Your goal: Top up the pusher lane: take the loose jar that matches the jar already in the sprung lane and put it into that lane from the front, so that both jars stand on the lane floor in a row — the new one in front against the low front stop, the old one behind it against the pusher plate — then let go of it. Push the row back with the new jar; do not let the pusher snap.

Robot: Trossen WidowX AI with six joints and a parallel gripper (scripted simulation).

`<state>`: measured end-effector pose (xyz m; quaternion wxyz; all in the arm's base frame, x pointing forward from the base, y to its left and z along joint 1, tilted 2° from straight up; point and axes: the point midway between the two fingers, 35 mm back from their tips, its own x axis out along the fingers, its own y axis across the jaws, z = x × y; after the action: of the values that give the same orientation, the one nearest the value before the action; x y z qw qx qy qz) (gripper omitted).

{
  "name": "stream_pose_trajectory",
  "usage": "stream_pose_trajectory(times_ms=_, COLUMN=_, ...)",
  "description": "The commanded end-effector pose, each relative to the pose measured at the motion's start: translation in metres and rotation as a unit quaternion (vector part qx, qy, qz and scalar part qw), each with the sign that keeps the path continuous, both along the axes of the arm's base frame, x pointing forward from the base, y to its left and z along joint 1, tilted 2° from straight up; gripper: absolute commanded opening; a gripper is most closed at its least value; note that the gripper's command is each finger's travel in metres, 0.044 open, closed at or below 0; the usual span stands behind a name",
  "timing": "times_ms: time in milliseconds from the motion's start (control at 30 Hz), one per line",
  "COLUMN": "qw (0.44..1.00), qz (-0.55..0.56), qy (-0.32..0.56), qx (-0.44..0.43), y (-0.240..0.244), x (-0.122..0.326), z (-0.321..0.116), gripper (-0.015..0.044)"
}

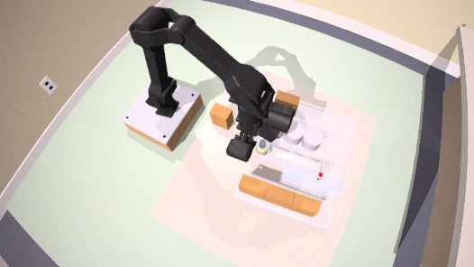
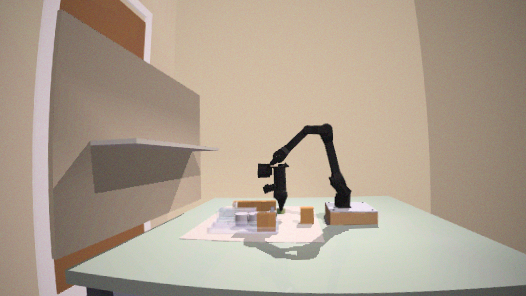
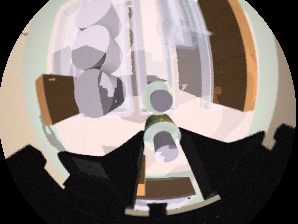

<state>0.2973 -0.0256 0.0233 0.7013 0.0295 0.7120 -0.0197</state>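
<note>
The lane jar (image 1: 262, 146) (image 3: 160, 100), pale green and yellow with a grey lid, stands near the front end of the clear middle lane. My gripper (image 2: 281, 207) (image 3: 160, 132) is shut on a matching jar (image 3: 159, 125) with a grey lid, low down in front of the lane. In the wrist view the two jars are in line and almost meet; whether they touch is unclear. The top view does not show the held jar, because the arm hides it. The front stop and the pusher plate cannot be made out clearly.
White cylinders (image 1: 312, 138) (image 3: 92, 46) stand in the lane on one side, with an orange box (image 1: 287, 100) (image 3: 57, 99) at its front. A row of orange boxes (image 1: 279, 195) (image 3: 227, 55) fills the other side. A single orange box (image 1: 221, 115) (image 2: 307, 215) stands near the robot base.
</note>
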Motion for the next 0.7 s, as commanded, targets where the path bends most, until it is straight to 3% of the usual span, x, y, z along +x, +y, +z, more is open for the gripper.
stream_pose_trajectory(times_ms=0, qw=1.000, qz=0.002, qy=-0.006, qx=0.000, y=-0.0003, x=0.0053, z=0.0014, gripper=0.0000)
stream_pose_trajectory(times_ms=667, qw=1.000, qz=0.002, qy=-0.007, qx=0.000, y=-0.0008, x=0.0134, z=0.0016, gripper=0.0000)
